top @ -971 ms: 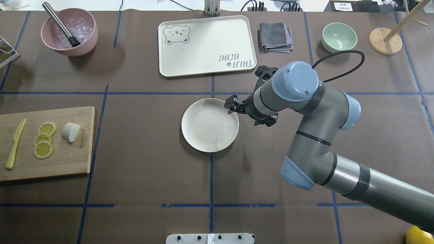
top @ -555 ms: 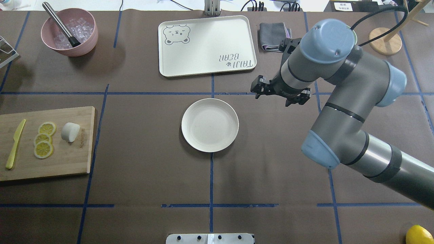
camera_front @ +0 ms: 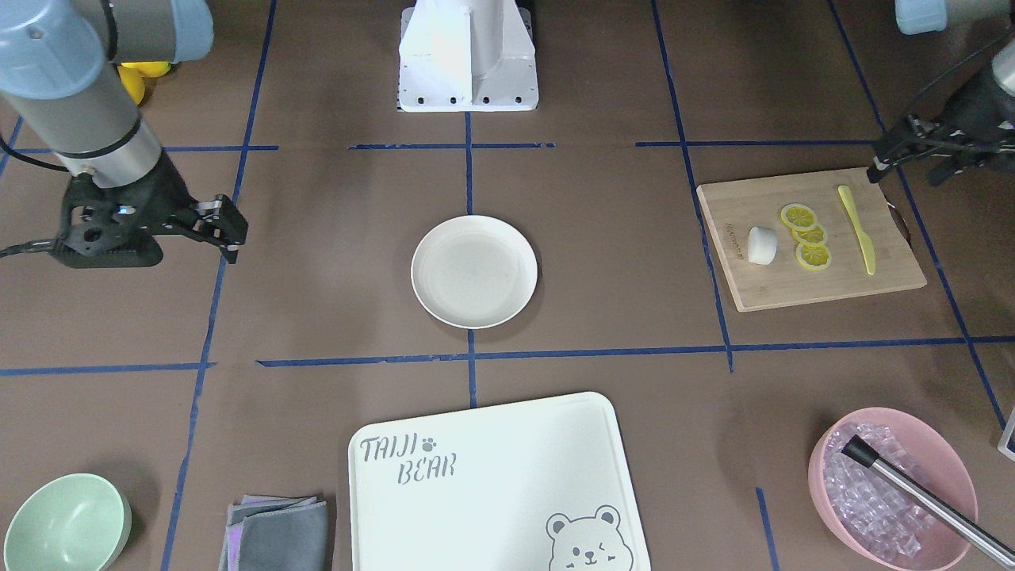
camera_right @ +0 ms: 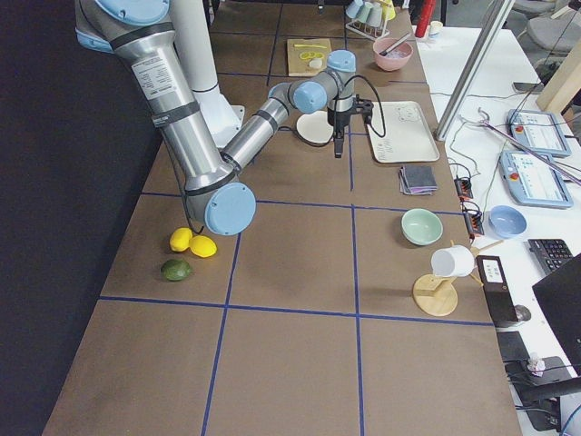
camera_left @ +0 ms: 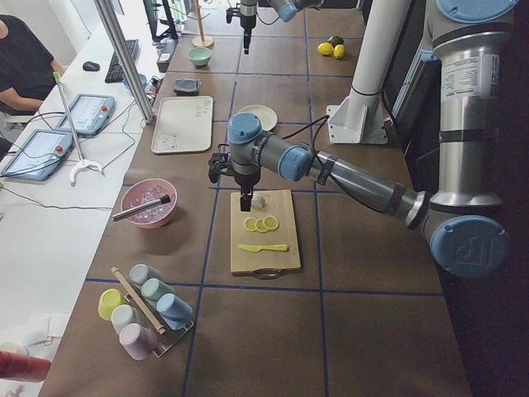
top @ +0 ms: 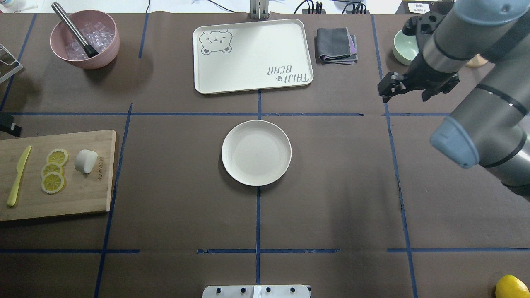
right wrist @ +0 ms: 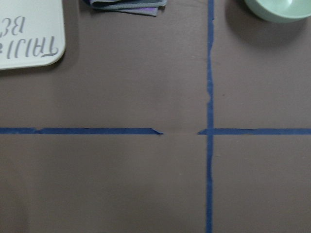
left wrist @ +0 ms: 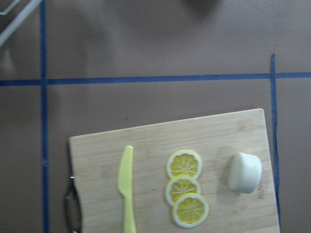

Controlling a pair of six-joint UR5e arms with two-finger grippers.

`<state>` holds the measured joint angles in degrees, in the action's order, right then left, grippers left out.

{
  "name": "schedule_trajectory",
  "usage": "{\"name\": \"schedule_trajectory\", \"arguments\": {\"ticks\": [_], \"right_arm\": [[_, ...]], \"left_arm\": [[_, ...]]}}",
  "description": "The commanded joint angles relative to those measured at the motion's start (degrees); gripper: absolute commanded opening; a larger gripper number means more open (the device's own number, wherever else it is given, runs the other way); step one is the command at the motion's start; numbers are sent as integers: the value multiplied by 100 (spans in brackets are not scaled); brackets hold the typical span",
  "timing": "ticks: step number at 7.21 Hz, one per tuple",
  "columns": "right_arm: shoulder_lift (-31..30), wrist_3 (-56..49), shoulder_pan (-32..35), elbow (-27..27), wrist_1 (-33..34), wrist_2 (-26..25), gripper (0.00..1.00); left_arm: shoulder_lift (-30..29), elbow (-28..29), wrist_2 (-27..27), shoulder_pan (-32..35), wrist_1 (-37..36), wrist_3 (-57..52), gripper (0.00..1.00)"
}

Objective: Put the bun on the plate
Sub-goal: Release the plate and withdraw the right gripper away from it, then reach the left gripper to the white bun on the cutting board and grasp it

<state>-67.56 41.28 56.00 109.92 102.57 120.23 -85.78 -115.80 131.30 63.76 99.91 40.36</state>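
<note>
The bun [top: 86, 161] lies on the cutting board [top: 83, 194] at the left end of the tabletop [top: 174, 198], well apart from the plate [top: 256, 153]. The left pincer [camera_left: 245, 201] hangs high over that board near the knife [top: 18, 176], and it is wide open. The bun sits plateward of it. The right pincer [top: 405, 92], spread and empty, is far beyond the plate.

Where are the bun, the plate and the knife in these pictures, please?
bun [top: 86, 161]: overhead exterior view, middle of its white top.
plate [top: 256, 153]: overhead exterior view, bare middle of its empty surface.
knife [top: 18, 176]: overhead exterior view, midway along its yellow length.
</note>
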Motion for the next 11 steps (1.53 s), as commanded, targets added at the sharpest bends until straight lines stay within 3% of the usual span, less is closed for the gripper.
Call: {"name": "schedule_trajectory", "arguments": {"ticks": [1,3,5,8,9,11], "right_arm": [[-685,-1773,961,-23,35,360,100],[-1283,-3041,1709,-32,35,632,100],[-1680,-3808,2203,-50,26,809,100],[-1910,-3846,2468,-67,-9,976,100],[-1919,-3846,2486,-67,-9,976,100],[-1910,-3838,2495,-67,0,976,100]], "left_arm": [[-192,127,-883,-1273,757,1331,100],[-464,669,-1306,-1601,985,1378,99],[-544,1347,-1564,-1866,1783,1622,99],[-598,1569,-1581,-1981,1927,1641,98],[-580,1569,-1581,-1981,1927,1650,94],[-545,1543,-1573,-1972,1927,1659,77]]}}
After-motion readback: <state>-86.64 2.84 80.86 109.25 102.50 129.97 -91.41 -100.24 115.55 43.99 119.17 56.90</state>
